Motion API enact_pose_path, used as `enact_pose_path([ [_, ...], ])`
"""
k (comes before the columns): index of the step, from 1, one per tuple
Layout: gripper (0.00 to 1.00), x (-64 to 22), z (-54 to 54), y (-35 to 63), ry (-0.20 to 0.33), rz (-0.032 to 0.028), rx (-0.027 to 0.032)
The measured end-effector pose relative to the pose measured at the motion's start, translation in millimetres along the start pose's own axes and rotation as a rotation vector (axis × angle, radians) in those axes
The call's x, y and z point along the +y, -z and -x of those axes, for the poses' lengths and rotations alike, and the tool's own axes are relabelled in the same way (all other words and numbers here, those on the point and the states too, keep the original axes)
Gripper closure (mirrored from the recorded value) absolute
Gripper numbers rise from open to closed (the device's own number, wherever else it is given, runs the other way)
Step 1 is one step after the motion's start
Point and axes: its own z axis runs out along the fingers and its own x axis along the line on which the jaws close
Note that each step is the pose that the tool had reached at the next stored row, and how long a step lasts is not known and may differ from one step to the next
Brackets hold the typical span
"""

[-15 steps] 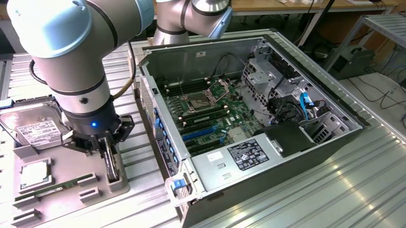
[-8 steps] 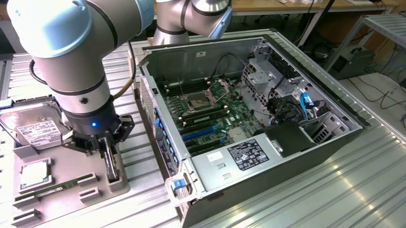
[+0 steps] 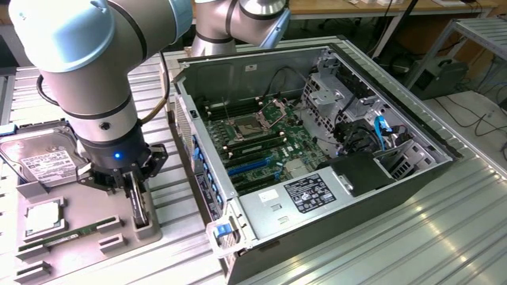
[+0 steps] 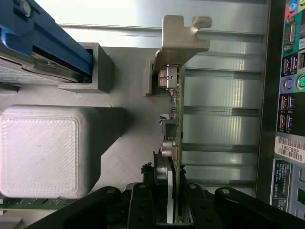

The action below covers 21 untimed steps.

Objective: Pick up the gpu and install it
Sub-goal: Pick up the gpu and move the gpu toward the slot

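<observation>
Grey fixture tray (image 3: 79, 240) held hard drive (image 3: 40, 157), processor chip (image 3: 45, 215), memory stick (image 3: 67, 236) and gpu (image 3: 141, 209) (image 4: 174, 119). Open computer case (image 3: 333, 231) held motherboard (image 3: 269, 139). Gpu stood on edge in tray slot beside case, long axis parallel to case wall, silver bracket (image 4: 183, 38) at end away from gripper (image 3: 136, 191) (image 4: 167, 212). Fingers narrowed, clamped on gpu's faces.

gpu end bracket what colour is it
Silver bare metal: the gpu's flat end bracket, clearest in the wrist view.
</observation>
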Motion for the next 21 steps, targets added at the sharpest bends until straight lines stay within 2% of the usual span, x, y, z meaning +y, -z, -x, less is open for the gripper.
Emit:
enact_pose_path([
  [6, 0.72, 0.0, 0.0, 2.1, 0.0, 0.0001, 0.0],
  [21, 0.72, 0.2, 0.3, 21.3, 0.0, 0.0002, 0.0002],
])
